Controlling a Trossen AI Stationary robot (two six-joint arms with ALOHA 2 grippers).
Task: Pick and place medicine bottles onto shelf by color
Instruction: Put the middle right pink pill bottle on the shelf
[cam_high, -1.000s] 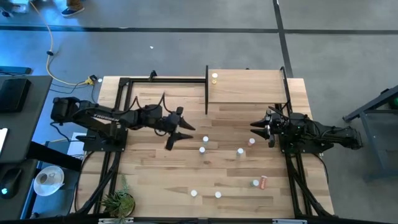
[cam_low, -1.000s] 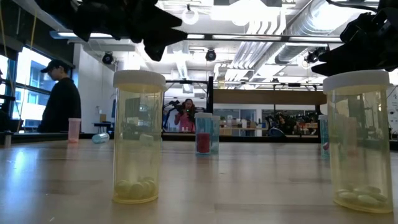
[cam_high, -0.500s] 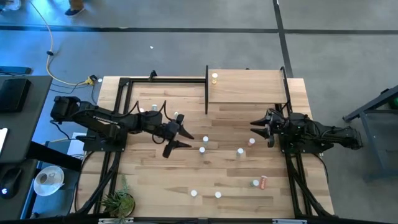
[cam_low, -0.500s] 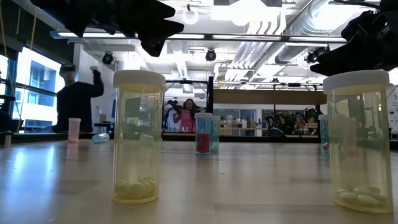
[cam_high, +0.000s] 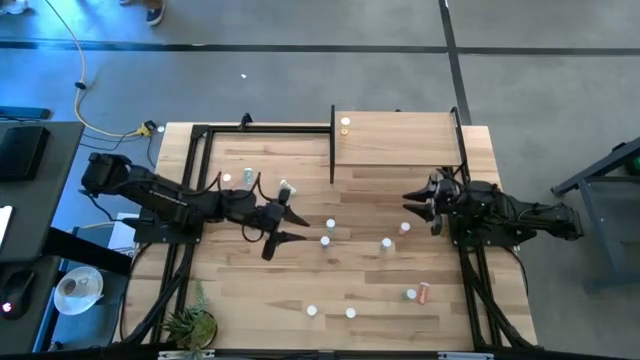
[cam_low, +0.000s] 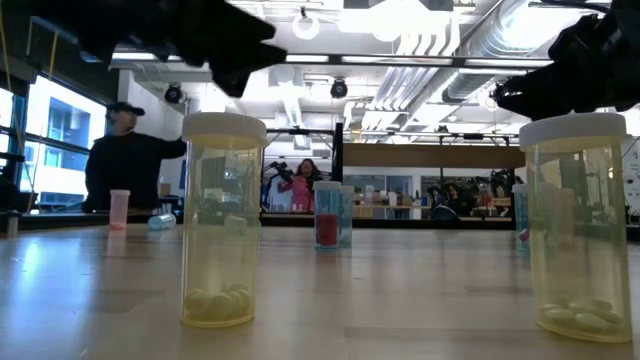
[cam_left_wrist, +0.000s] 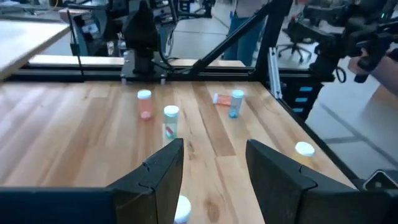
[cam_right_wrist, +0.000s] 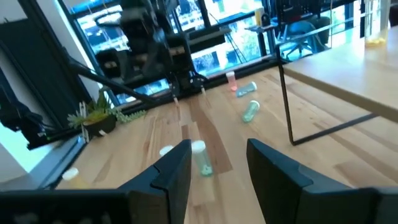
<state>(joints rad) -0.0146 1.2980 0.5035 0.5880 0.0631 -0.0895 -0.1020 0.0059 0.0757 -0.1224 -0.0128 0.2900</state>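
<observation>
Small white-capped medicine bottles stand scattered on the wooden table (cam_high: 250, 290). Two (cam_high: 330, 224) (cam_high: 325, 241) are just in front of my left gripper (cam_high: 298, 228), which hovers open and empty above the table's left middle. In the left wrist view a white cap (cam_left_wrist: 181, 208) shows low by one finger, with pink (cam_left_wrist: 145, 104) and teal (cam_left_wrist: 236, 102) bottles farther off. My right gripper (cam_high: 412, 205) waits open at the right, near a pink bottle (cam_high: 404, 228). One yellow bottle (cam_high: 345, 124) stands on the shelf (cam_high: 400, 140).
Three bottles (cam_high: 248, 177) sit far left behind my left arm. Two yellow ones (cam_low: 222, 220) (cam_low: 578, 225) stand near the front edge, and a pink one (cam_high: 425, 292) lies on its side front right. The shelf's dark posts (cam_high: 332, 150) rise at its edge. A person (cam_low: 125, 160) stands beyond the table.
My left gripper has swung toward the table's near edge and sunk a little, staying open. It now stands level with the two middle bottles, and the bottles at the far left have come out from under the arm. The bottles have not moved.
</observation>
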